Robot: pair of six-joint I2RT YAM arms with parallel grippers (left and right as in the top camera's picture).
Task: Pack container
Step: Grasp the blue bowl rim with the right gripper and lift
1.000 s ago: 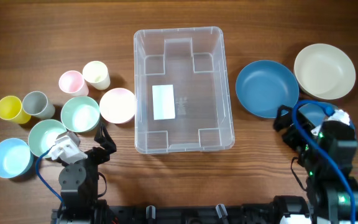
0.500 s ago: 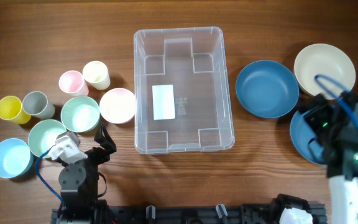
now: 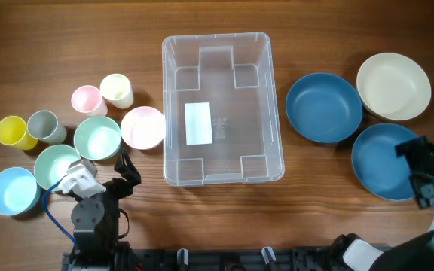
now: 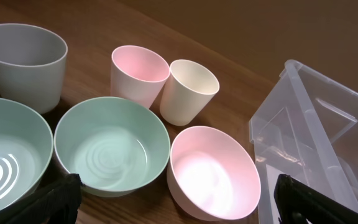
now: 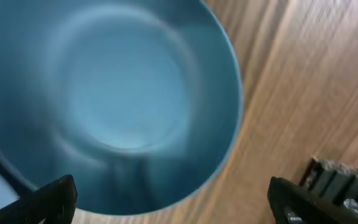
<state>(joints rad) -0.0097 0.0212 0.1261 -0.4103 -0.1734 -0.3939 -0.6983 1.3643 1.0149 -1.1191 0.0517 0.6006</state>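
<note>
We note the container (image 3: pixel 239 150) upright at mid-table, white label (image 3: pixel 198 123) on its floor, with the pink bowl (image 3: pixel 142 127) just beside its left wall and a blue bowl (image 3: pixel 323 107) near its right wall. The left gripper (image 4: pixel 179 202) is spread wide and pinches nothing, raised near the pink bowl and the mint-green bowl (image 4: pixel 112 146). The right gripper (image 5: pixel 173 199) is likewise spread wide and empty-handed over the second blue bowl (image 5: pixel 117 106), though its wrist view is blurred.

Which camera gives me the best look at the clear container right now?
Overhead: the whole container shows, empty, white label on its floor. Left wrist catches only one corner; right wrist shows none of it, just a blue bowl.
</note>
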